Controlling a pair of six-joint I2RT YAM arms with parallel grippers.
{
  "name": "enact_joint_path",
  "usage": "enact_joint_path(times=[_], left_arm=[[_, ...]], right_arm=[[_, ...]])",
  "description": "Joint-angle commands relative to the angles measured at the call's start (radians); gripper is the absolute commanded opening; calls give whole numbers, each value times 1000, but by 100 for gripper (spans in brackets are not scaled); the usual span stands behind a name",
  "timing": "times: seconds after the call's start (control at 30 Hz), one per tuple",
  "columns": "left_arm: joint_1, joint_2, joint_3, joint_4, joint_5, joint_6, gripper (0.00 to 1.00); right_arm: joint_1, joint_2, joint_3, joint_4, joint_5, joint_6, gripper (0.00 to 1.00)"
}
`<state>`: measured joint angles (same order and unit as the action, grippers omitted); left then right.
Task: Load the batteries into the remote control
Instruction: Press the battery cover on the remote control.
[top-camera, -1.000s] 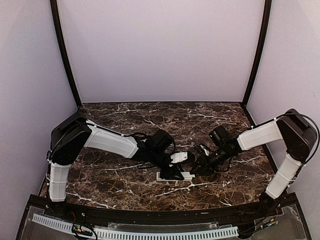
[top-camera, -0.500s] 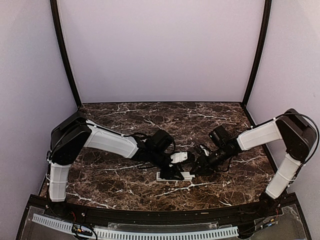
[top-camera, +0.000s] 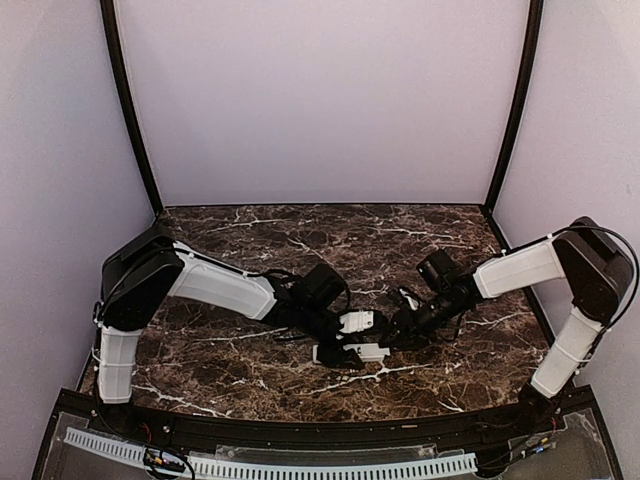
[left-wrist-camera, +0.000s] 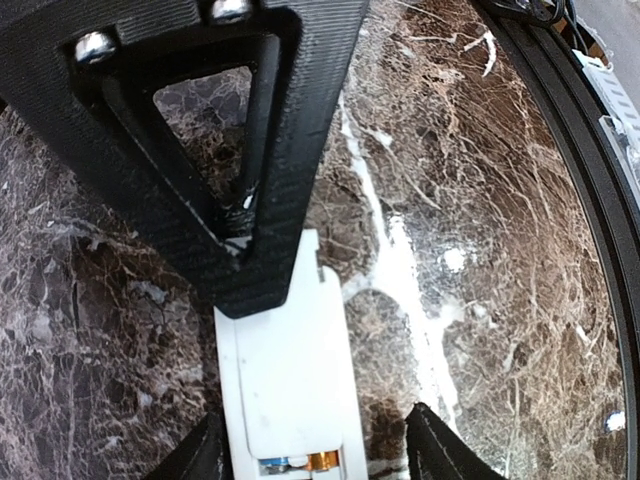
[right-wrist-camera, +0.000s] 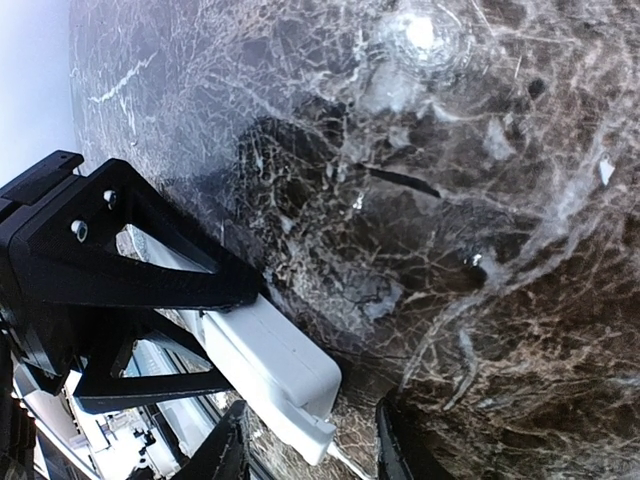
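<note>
In the overhead view the remote control (top-camera: 350, 352) lies flat on the dark marbled table (top-camera: 250, 240), just below the centre of the frame, with an arm reaching in to it from each side. The left gripper (left-wrist-camera: 315, 455) stands over the remote with its jaws fairly wide. In the left wrist view its two fingertips (left-wrist-camera: 432, 452) show at the bottom edge, one on each side of the white bar. A strip of table shows between the right-hand tip and the remote, so it straddles without clamping. At the bottom centre of that view the batteries (left-wrist-camera: 300, 462) show in the remote's recess, blue with a coppery end; how many I cannot tell. The right gripper (right-wrist-camera: 310, 450) is at the remote's other end, jaws partly apart. In the right wrist view that end lies at the lower centre between its tips, with table showing beside one of them. One of its fingers (left-wrist-camera: 295, 130), in the upper left of the left wrist view, has its tip on or just over the remote; which I cannot tell
</note>
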<state>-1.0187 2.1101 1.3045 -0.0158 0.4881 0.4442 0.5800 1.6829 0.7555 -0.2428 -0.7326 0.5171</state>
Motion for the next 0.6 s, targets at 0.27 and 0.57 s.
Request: enact_joint_path(times=[0.27,0.57], left_arm=[[21,-152,-83,-167,-81,70,61],[37,-255,-184,-248,-197,67,62]], right_arm=[[-2,-131,101,-210,122,-62,42],[-1,-186,123,-338,263,-13,23]])
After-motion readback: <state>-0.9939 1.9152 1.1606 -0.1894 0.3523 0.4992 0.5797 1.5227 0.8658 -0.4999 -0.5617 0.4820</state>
